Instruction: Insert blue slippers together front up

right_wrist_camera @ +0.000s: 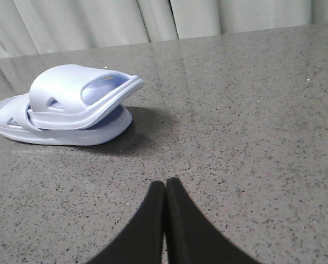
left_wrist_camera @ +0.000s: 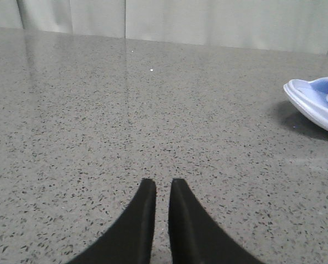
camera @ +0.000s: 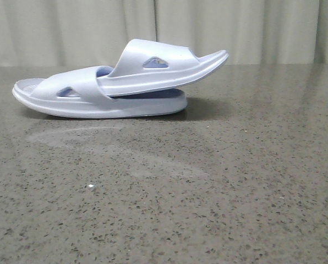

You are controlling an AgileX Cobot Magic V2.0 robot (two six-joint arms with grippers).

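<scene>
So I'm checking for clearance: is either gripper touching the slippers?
No, the left gripper and right gripper sit over bare table, apart from the blue slippers.

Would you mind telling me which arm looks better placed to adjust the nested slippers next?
Probably right: its gripper faces the whole nested blue slippers, whereas the left gripper sees only one tip at its view's edge. The right jaws look closed, the left slightly open.

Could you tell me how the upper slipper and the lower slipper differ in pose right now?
The lower slipper lies flat on the table; the upper slipper is tilted, its free end raised. The upper one is tucked under the lower one's strap and overhangs it to the right. Both are the same pale blue moulded design.
</scene>
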